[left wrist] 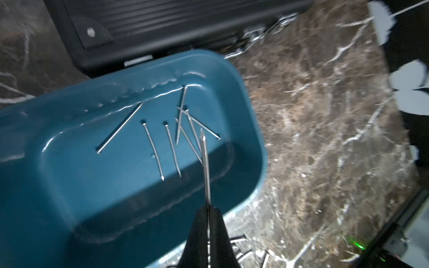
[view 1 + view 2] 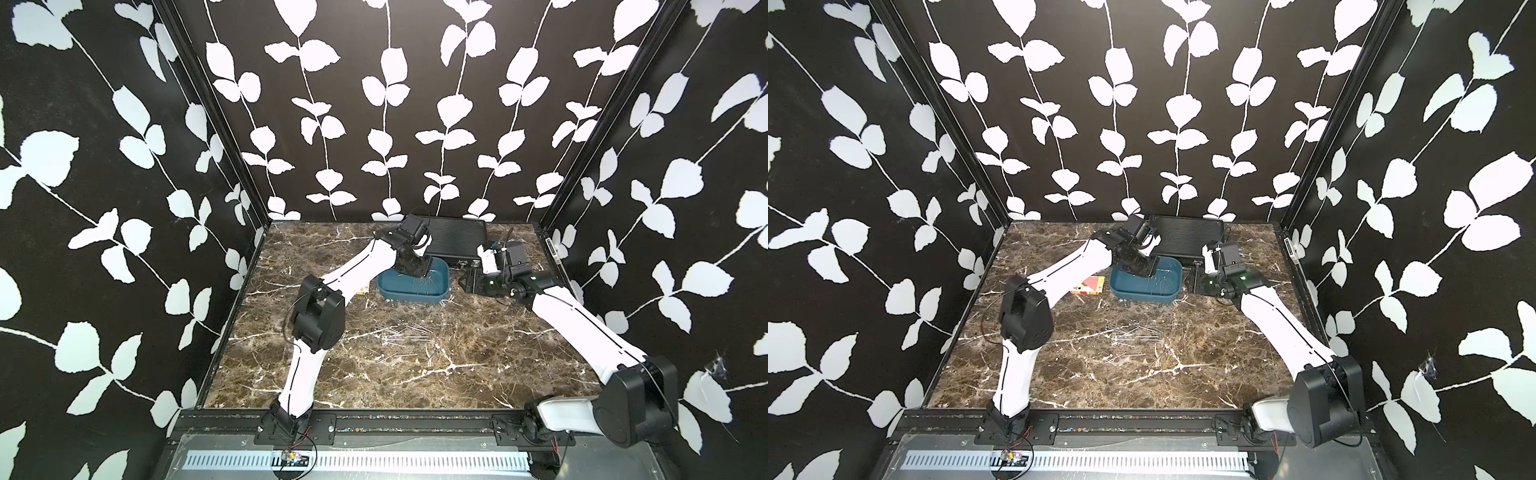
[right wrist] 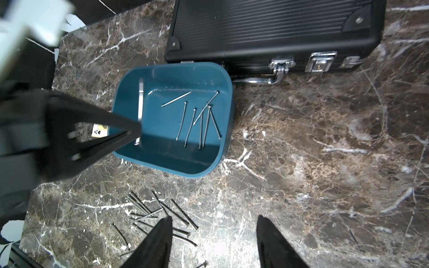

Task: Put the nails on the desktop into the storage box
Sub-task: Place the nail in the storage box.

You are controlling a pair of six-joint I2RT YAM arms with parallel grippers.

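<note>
Nails, stiff, light and slippery, want a pinch across the shaft; most lie on the desk near the storage box. Left hand, pinching a nail, hangs over the box; right hand spread, empty.

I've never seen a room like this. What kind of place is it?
Probably a robot test booth: two white-and-black robot arms bolted to a black metal rail, a brown marble-patterned desktop, closed in by black leaf-patterned walls.

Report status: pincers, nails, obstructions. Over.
Left pincer shut on a nail above the storage box. Right pincer open, empty, beside it. Several nails inside, pile on desktop. Nothing blocks drop.
</note>
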